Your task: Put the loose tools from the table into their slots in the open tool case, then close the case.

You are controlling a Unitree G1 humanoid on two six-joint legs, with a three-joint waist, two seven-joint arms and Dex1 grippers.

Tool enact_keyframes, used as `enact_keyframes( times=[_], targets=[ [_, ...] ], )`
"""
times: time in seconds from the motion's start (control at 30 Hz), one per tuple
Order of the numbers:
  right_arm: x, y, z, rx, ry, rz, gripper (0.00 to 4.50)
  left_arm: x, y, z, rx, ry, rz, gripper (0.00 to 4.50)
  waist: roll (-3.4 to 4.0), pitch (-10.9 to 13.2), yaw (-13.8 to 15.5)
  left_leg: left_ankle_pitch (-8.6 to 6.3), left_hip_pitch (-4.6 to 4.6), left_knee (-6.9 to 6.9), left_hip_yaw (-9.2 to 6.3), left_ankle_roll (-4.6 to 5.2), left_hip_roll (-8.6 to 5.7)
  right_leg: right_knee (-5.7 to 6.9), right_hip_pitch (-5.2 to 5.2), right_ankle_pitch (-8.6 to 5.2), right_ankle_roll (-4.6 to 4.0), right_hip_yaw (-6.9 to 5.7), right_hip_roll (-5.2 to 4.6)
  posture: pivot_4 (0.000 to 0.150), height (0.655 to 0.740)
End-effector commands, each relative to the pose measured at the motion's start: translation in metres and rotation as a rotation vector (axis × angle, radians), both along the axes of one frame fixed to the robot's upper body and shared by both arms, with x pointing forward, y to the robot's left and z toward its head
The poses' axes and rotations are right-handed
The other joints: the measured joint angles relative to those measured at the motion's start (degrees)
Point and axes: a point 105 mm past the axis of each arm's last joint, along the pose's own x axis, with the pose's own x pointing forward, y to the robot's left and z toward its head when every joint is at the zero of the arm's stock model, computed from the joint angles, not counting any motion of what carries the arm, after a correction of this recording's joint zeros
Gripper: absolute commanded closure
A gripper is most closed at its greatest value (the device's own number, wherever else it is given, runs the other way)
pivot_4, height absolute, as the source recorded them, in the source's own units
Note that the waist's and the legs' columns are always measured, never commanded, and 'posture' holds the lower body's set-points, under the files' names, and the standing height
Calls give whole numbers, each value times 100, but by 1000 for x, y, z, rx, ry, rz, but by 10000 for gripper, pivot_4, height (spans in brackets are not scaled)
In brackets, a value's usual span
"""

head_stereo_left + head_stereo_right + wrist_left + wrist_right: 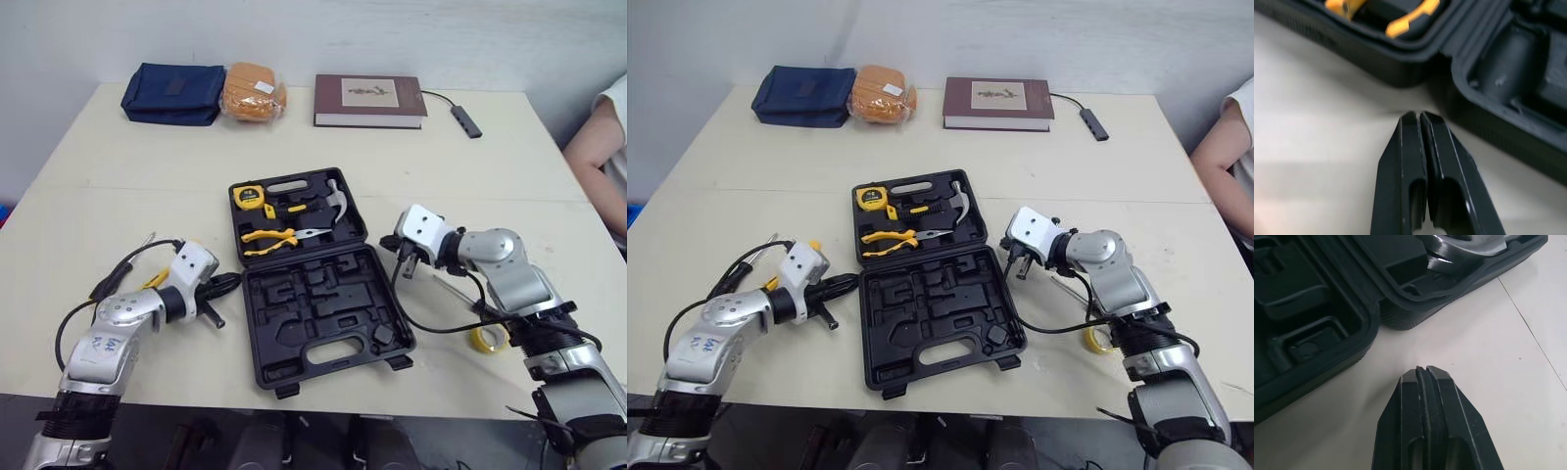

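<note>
- Open tool case (313, 323) at the middle of the surface (98, 166), one half far and one half near, carry handle on the near edge facing the robot. Long axis far to near, turned slightly.
- Far half already loaded with tape measure (249, 196), pliers (284, 237) and hammer (336, 199); moulded slots of the near half empty.
- Pliers lying across, yellow handles toward the robot's left, nose toward its right. Hammer slanted, head in the far right corner.
- Closed, empty left end effector (1418, 117) low over the surface, just beside the case's left edge and aimed at it.
- Closed, empty right end effector (1425, 371) just beside the case's right edge, close to the hinge.
- Not yet stowed: a slim pale rod-like tool (453, 288), probably a screwdriver, under the right forearm, slanting from beside the right end effector toward the near right.
- Also out: a yellow tape roll (487, 339) lying flat further toward the near right, and a yellow object (154, 280) under the left wrist, too hidden to name.
- Judged step: loading partly done, between picks, closing not yet due.
- Next move, probably: pushing on the case's sides with both closed end effectors to turn it straight.
</note>
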Motion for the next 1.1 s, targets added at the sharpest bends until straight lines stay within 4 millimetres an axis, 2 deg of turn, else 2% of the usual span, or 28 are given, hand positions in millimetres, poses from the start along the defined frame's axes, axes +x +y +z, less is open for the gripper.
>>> enact_keyframes(
  times=[0.03,0.2,0.4,0.7,0.83,1.1],
  targets=[
    [2,14,9,20,-40,45,45000,5,3,-4,22,10,35,44655,0,0,-3,1,0,3,0,0,0,2,1,0,0,0,0,1500,7400],
    [2,24,8,39,-54,74,45000,9,-6,-4,8,9,20,44655,0,0,4,-1,1,19,-4,-1,3,11,2,0,0,2,-1,1500,7400],
    [-11,31,7,83,-46,161,45000,15,-20,-1,-14,6,-33,44655,1,0,35,-2,1,29,-8,-1,2,17,5,0,0,0,-2,1500,7400],
    [-29,26,2,65,-22,237,45000,19,-45,1,8,28,-199,44655,1,0,168,-4,0,35,-10,-3,1,10,7,0,-1,-2,-4,1500,7400],
    [-46,21,2,64,-4,276,45000,17,-60,1,32,30,-305,44655,2,1,204,-5,-4,35,-14,-1,-2,9,8,0,0,-7,-7,1500,7400],
    [-69,1,2,57,36,234,45000,13,-69,-4,77,32,-404,44655,3,1,302,-11,-12,37,-12,7,-3,0,8,3,5,-8,-6,1500,7400]
  ],
)
